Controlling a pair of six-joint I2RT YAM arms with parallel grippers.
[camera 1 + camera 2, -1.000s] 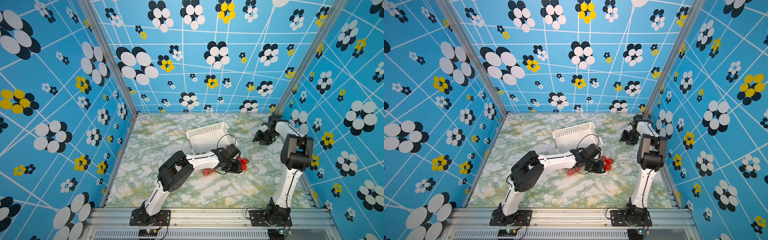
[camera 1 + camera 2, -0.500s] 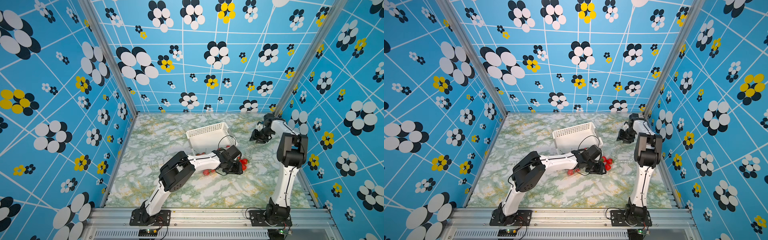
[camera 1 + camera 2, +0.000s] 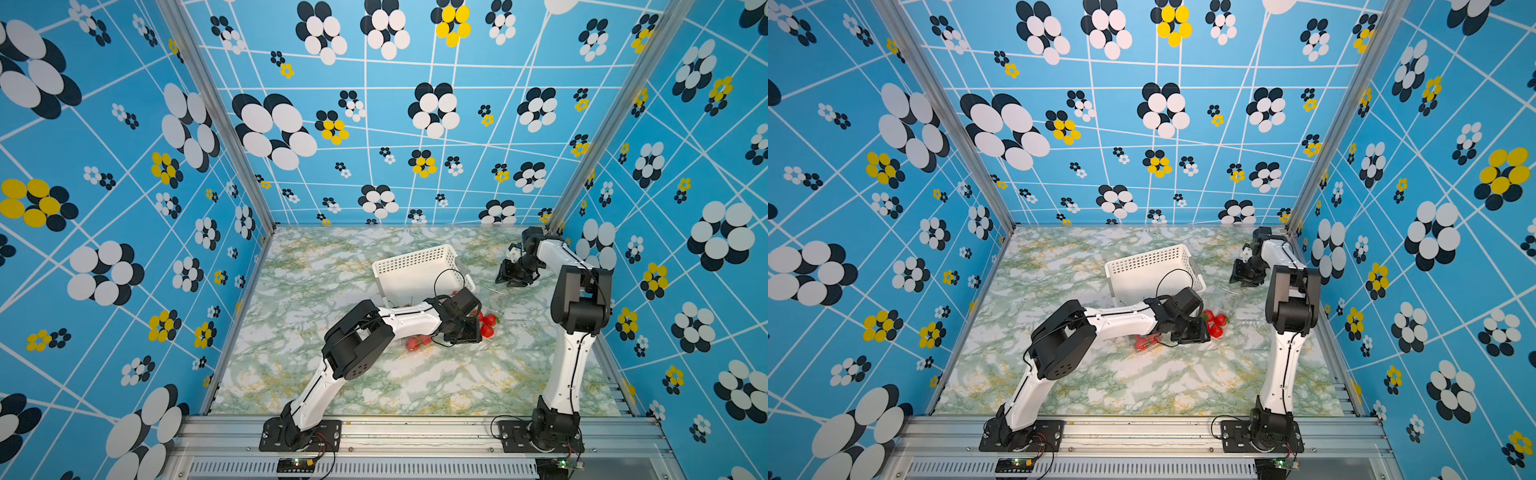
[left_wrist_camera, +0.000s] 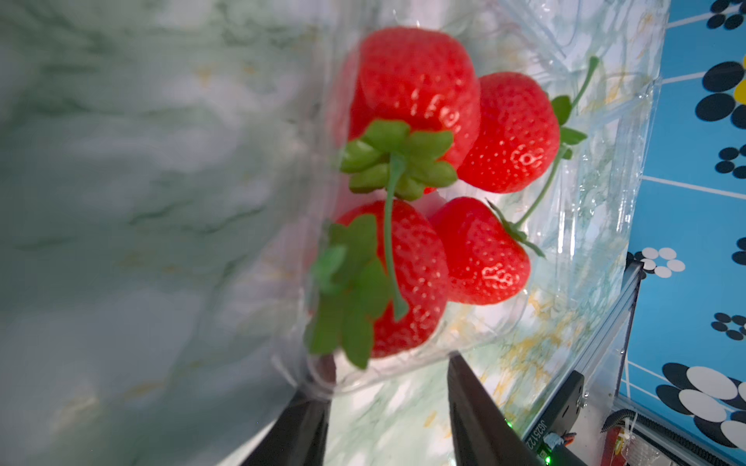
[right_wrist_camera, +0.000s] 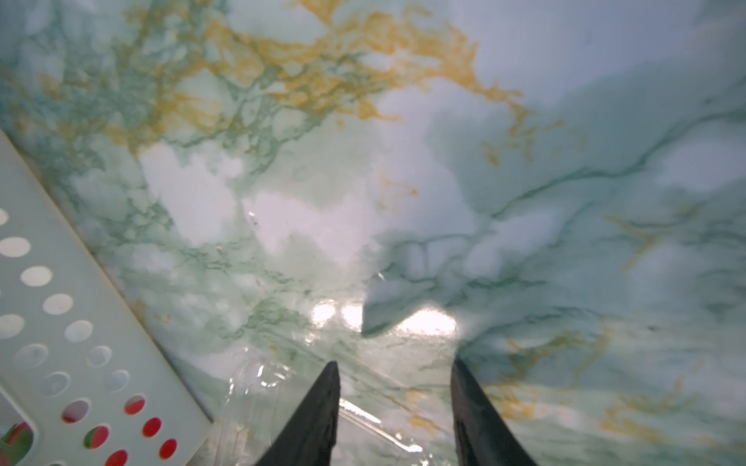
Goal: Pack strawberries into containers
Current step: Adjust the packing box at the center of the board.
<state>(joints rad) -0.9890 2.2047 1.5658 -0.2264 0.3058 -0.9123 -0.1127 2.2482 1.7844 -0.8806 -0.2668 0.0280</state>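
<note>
**Four strawberries packed beside our left gripper**

In the left wrist view we see four strawberries (image 4: pixel 464 242) lying inside a clear container (image 4: pixel 484 327) on the bench (image 4: pixel 141 201). Our left gripper (image 4: pixel 388 373) stands half wide. Both its fingertips are at the near edge of this container, and it grips nothing. In a top view, a second filled container (image 3: pixel 417 343) lies under the left arm, near the white basket (image 3: pixel 419 270). Our right gripper (image 5: pixel 395 362) hangs over the bench, half wide and holding nothing, just beside the open lid of the first container (image 5: pixel 250 387).
</note>
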